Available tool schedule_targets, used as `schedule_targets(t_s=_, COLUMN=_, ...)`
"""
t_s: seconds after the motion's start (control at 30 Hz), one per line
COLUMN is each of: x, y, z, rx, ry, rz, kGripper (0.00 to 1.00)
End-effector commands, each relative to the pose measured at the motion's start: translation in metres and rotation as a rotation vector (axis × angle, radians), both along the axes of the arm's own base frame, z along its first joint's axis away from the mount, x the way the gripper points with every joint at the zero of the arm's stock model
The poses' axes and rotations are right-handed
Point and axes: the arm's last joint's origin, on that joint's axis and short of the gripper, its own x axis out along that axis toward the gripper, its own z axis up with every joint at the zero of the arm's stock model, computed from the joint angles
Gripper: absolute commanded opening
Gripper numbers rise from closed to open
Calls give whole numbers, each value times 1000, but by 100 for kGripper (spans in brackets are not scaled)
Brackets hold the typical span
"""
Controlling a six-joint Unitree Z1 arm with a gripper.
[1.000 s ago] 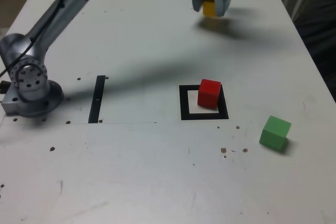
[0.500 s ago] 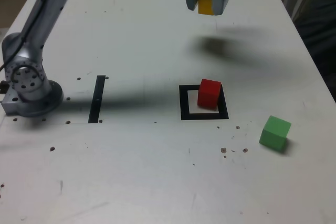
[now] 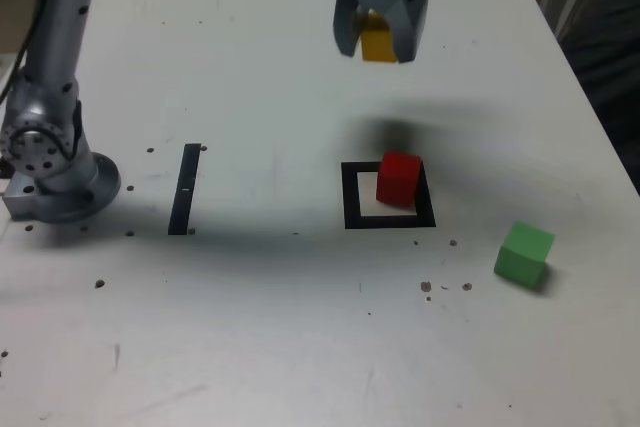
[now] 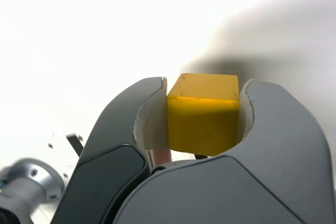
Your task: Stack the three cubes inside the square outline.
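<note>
Pincer [image 3: 378, 45] clamped on the yellow cube [image 3: 378, 39], up in the air; from it the red cube [image 3: 398, 181], sitting within the square outline [image 3: 353, 222], lies toward the exterior view's bottom, slightly right. I'd say that's the way to carry it, then down on top.

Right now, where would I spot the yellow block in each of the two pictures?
Exterior view: near the top, a little right of centre, the yellow block is held up between the gripper's fingers.
Wrist view: close up between the same two fingers, which grip its sides.
Shared landmark: the round metal arm base, at the exterior view's left and also visible in the wrist view.
</note>
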Motion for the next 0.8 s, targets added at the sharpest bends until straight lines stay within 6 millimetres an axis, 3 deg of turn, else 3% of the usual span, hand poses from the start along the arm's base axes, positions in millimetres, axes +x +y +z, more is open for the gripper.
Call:
schedule_targets(t_s=0.0, x=-3, y=-8, z=3, rx=-1, ry=-11, rz=4, kGripper=29)
schedule_targets(t_s=0.37, x=-7, y=-61, z=-6, rx=-20, ry=-23, rz=62, kGripper=29)
schedule_targets(t_s=0.77, x=-2, y=-95, z=-16, rx=-26, ry=-7, rz=51, kGripper=29)
